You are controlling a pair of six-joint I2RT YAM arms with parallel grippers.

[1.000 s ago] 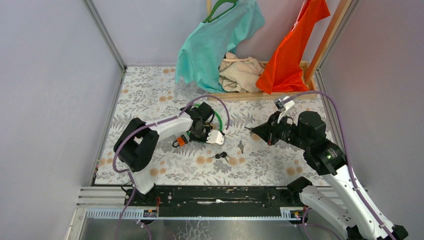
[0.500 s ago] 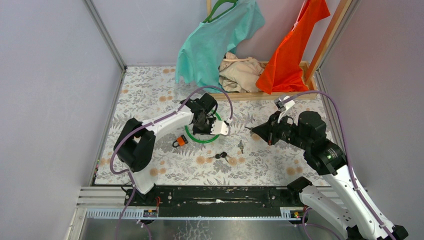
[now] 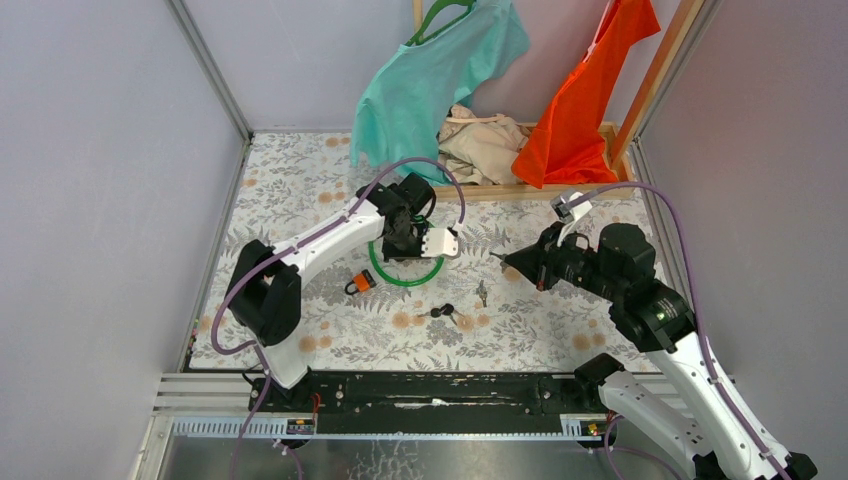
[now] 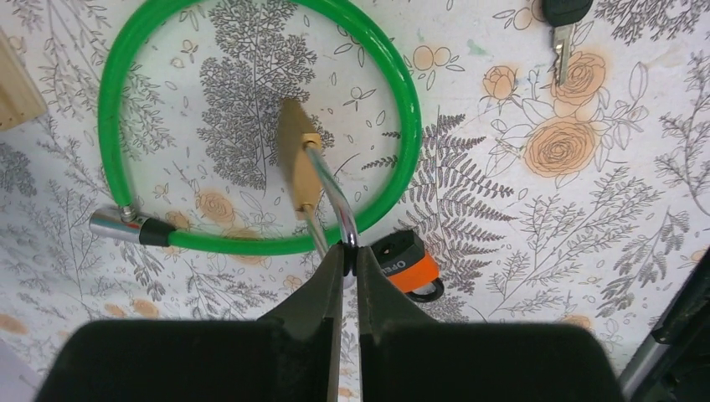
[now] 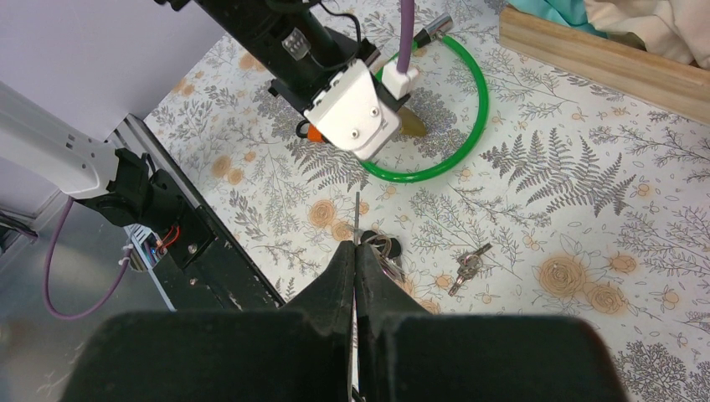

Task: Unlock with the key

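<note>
The left gripper pinches the brass padlock by its shackle, above the green cable loop mid-table, while the right gripper, shut on a thin key, hovers to its right.

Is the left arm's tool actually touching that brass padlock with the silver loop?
Touching. The left wrist view shows the left tool pinched shut on the silver loop of the brass padlock.
</note>
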